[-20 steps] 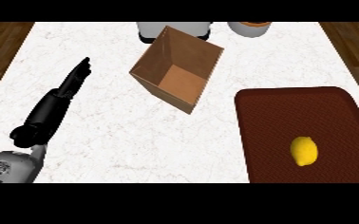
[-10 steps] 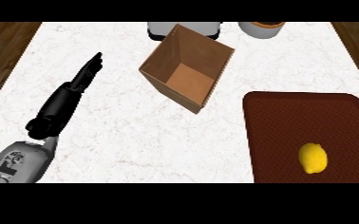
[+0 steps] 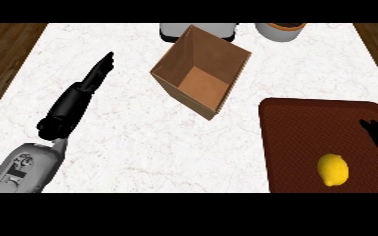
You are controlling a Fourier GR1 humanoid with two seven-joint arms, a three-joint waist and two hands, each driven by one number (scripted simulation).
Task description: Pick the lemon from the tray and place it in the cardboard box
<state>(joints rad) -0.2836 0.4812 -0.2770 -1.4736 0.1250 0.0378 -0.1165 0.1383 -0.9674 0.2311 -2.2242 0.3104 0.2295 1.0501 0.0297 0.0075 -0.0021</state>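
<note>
Lying about midway from left to right in the dark brown tray (image 3: 295,130), the lemon (image 3: 333,169) has its long axis running near to far. At the tray's right edge the right hand (image 3: 368,129) shows only as a black sliver; whether it is open or closed cannot be told. On the left, over the white surface (image 3: 148,145), the left hand (image 3: 77,97) holds nothing, its fingers (image 3: 102,69) straight and together, pointing away. Further off sits the open cardboard box (image 3: 201,70), and behind it a grey container (image 3: 174,30) and a pot (image 3: 280,30).
</note>
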